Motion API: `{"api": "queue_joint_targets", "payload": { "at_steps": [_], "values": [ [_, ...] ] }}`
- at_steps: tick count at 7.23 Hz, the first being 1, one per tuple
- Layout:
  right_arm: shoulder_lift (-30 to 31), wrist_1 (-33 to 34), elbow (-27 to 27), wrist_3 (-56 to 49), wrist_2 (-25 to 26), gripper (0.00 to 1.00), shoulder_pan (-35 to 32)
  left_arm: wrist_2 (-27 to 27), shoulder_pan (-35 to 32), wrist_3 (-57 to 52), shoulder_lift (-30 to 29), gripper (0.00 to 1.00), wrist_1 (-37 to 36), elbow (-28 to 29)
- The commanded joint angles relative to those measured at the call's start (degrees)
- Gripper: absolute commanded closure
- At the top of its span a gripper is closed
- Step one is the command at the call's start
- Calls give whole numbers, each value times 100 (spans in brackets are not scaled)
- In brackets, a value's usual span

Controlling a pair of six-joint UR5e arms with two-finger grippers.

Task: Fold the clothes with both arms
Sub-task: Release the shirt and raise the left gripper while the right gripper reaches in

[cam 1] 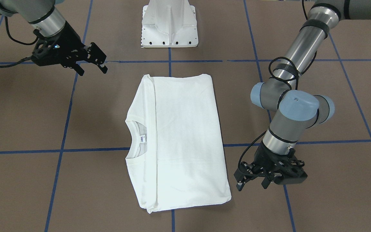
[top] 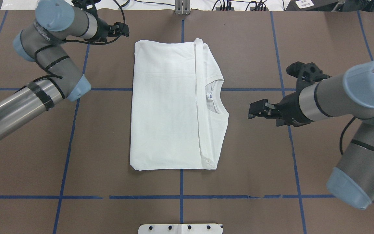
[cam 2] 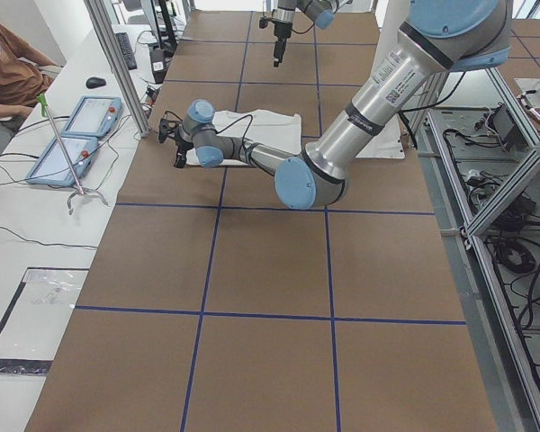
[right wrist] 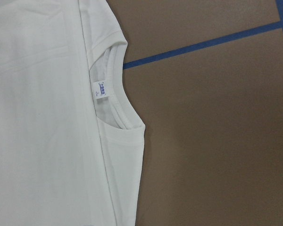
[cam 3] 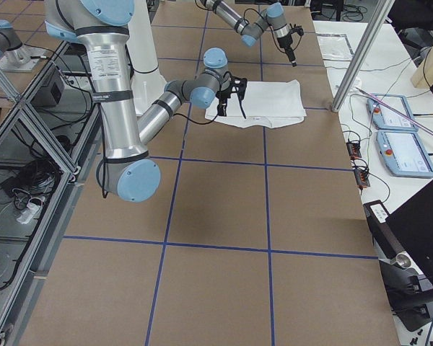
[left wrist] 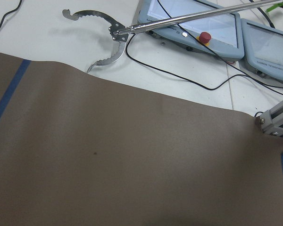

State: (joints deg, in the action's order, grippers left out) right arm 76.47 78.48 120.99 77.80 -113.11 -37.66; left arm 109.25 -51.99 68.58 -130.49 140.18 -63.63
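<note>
T-shirt (cam 1: 185,138) white, folded flat, collar (cam 1: 137,138) showing; left gripper (cam 1: 251,185), right gripper (cam 1: 92,71) both spread.

White T-shirt (cam 1: 185,135); brown, blue-gridded table (cam 1: 27,112).

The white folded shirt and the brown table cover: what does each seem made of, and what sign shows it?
White folded shirt: likely soft matte knit cotton; ribbed collar, limp seams. Brown table cover: seemingly matte paper or board; its edge ripples in the left wrist view.

The left arm (cam 1: 296,54) bends at the wrist, the left tool (cam 1: 252,184) slanted, the right tool (cam 1: 92,68) nearer straight down, both spread and empty.
</note>
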Motion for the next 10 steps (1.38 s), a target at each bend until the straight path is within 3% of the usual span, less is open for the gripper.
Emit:
{"api": "queue_joint_targets", "payload": {
  "at_steps": [1, 4, 5, 10],
  "values": [
    [-1226, 1637, -381, -823, 603, 0, 485, 807, -65, -64, 1038, 0, -269, -1443],
    [-2126, 1960, -1628, -1274, 1176, 0, 1162, 1045, 4, -55, 2041, 0, -913, -3598],
    [-2171, 2108, -1762, -1293, 1220, 0, 1330, 1263, 5, -20, 2271, 0, -922, -3847],
    [-2542, 2285, -2440, -1856, 1423, 0, 1691, 1292, 66, 24, 2317, 0, -914, -3780]
  ]
}}
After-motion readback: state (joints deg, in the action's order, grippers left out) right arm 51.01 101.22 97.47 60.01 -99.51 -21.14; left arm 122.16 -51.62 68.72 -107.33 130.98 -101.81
